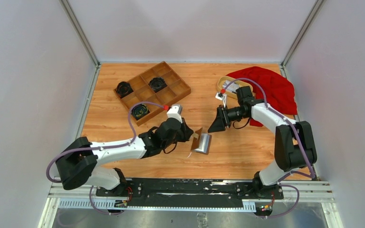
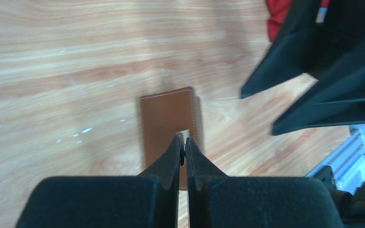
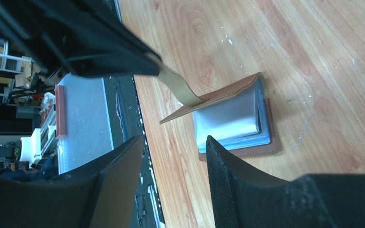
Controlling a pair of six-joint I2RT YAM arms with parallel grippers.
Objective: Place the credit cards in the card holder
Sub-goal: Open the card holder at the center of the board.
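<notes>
At the far left of the table (image 1: 247,154) we see a wooden tray (image 1: 177,76) split into compartments and lying askew. Three of its compartments each hold a black round object (image 1: 123,89); we cannot tell what these are. Nearer to us, the left arm reaches rightward over the wood. The left gripper (image 1: 190,134) is clamped on the tan strap (image 3: 178,89) of the card holder (image 1: 204,144). From the left wrist we see its two fingers (image 2: 166,166) pressed together, with the strap end nipped at their tips and the brown cover just beyond them.

The card holder lies open near the middle of the table, toward the near edge. One brown cover is flat on the wood with the grey-blue shiny pockets facing up on it, and the other cover stands at a slant, lifted by the strap.

Just to the right, the right gripper (image 1: 217,124) hovers with its fingers spread apart and nothing between them. It points at the open pockets and is near the card holder without touching it.

Farther right and toward the back sits a yellow dish (image 1: 224,80), partly hidden by the right arm. The small whitish flat pieces inside it look to us like the credit cards (image 1: 220,95). They are well apart from the card holder and too small for us to count. A red cloth (image 1: 275,88) lies crumpled right beside the dish, at the table's far right
</notes>
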